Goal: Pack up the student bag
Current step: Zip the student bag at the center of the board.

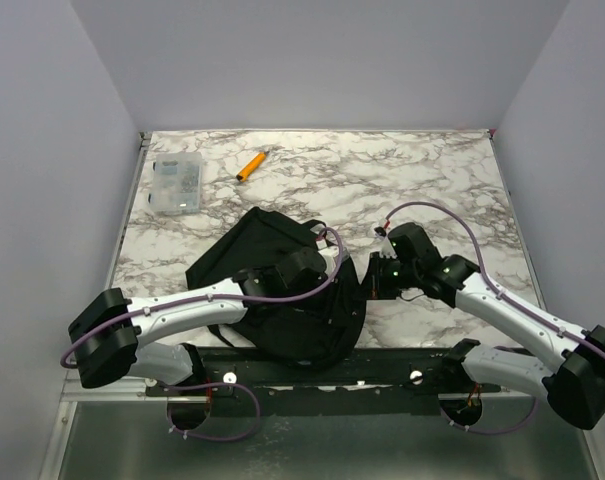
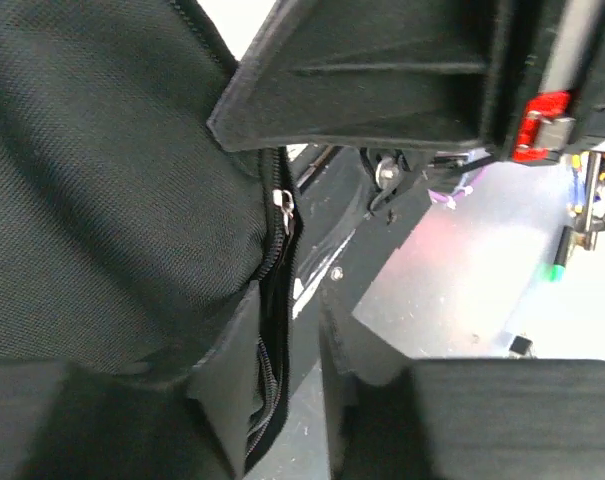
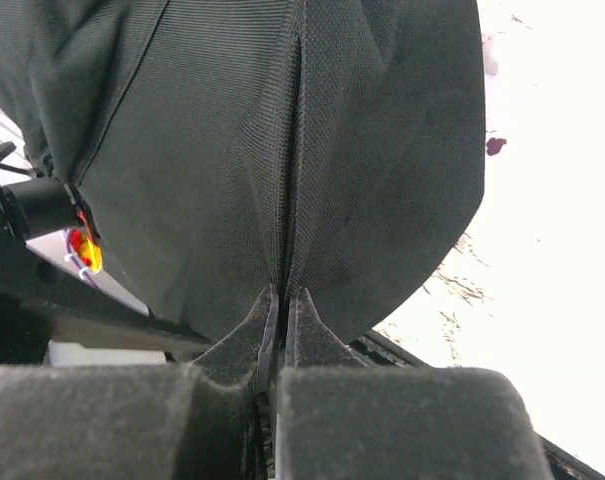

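The student bag (image 1: 267, 262), a large black fabric backpack, lies in the middle of the table just in front of the arm bases. My right gripper (image 3: 283, 300) is shut on a fold of the bag's fabric along a seam, at the bag's right edge (image 1: 357, 285). My left gripper (image 2: 287, 340) hovers low over the bag's right part with its jaws partly apart. The bag's zipper band (image 2: 272, 300) runs between them against the left finger (image 2: 227, 350). A bright gap separates the band from the right finger (image 2: 347, 340). A silver zipper pull (image 2: 283, 208) sits just beyond.
An orange marker (image 1: 250, 165) and a clear plastic box (image 1: 175, 185) lie at the far left of the marble table (image 1: 432, 190). White walls close in the left, right and back. A black rail (image 1: 382, 372) runs along the near edge.
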`<state>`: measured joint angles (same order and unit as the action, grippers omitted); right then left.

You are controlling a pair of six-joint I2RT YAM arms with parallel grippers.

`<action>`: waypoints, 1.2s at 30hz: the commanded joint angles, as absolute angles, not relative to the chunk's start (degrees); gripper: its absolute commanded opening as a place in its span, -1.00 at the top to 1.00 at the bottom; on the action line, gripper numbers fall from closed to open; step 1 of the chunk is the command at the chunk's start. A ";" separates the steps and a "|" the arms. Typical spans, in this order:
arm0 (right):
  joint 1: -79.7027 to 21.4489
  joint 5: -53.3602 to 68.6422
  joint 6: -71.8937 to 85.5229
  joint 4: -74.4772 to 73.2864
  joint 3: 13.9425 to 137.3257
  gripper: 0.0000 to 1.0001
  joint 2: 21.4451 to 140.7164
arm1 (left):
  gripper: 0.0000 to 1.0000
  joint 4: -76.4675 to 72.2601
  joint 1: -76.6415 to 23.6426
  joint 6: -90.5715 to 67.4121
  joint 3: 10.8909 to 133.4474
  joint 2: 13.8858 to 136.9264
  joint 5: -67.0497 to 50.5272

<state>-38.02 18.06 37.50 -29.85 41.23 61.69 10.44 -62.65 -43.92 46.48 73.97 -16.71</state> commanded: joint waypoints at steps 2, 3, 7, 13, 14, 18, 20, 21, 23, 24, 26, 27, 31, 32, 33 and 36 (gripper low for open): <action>-37.95 22.54 39.15 -27.78 40.12 0.99 59.09 | 0.13 12.48 -63.49 -43.71 47.51 74.58 -7.15; -37.94 23.42 40.06 -26.85 39.73 0.99 58.59 | 0.06 12.49 -63.82 -43.83 47.46 74.62 -6.42; -37.97 24.93 45.00 -23.69 38.43 1.00 55.98 | 0.01 12.40 -65.04 -42.53 47.88 76.51 -5.78; -37.90 22.56 51.23 -21.24 38.01 0.99 53.27 | 0.53 9.30 -68.68 -40.70 41.95 74.51 1.41; -37.87 22.51 52.57 -20.04 37.54 0.99 52.98 | 0.53 6.34 -70.43 -40.28 39.27 73.04 1.70; -37.88 25.87 54.13 -13.10 35.35 0.99 51.84 | 0.50 -6.69 -73.32 -42.64 32.11 66.83 -7.22; -37.86 28.08 50.39 -11.65 34.92 0.99 51.12 | 0.35 -9.96 -73.23 -44.17 29.84 62.65 -9.93; -37.86 28.75 48.70 -10.90 34.34 0.99 50.64 | 0.26 -10.02 -72.47 -44.29 29.48 60.39 -11.41; -37.84 29.91 46.64 -8.87 32.71 0.99 49.41 | 0.08 -10.94 -69.94 -44.74 28.48 56.43 -16.66; -37.85 31.38 45.82 -7.67 32.19 0.99 49.30 | -0.01 -11.48 -68.35 -45.57 27.91 54.36 -19.15; -37.81 34.03 44.99 -4.71 31.01 0.99 49.50 | 0.01 -12.44 -63.42 -49.65 26.66 51.29 -23.18; -37.86 34.46 44.91 -3.42 30.37 0.99 49.63 | 0.05 -14.13 -60.92 -53.42 25.66 50.34 -25.73; -37.88 35.46 45.64 -0.60 29.18 0.99 50.31 | 0.15 -17.11 -53.95 -62.06 23.94 50.10 -32.61; -37.88 35.93 45.92 -0.53 29.09 0.99 50.36 | 0.17 -17.05 -53.16 -63.23 23.91 50.65 -33.15; -37.88 35.95 46.12 -0.52 29.09 0.99 50.33 | 0.21 -17.05 -52.75 -64.03 23.82 51.28 -33.39; -37.81 35.53 45.97 0.88 29.35 0.99 50.44 | 0.30 -17.07 -52.65 -64.34 24.17 53.22 -33.49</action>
<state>-37.87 31.81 46.39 -6.07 28.84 50.72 -15.09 -53.25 -59.44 24.71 50.85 -27.79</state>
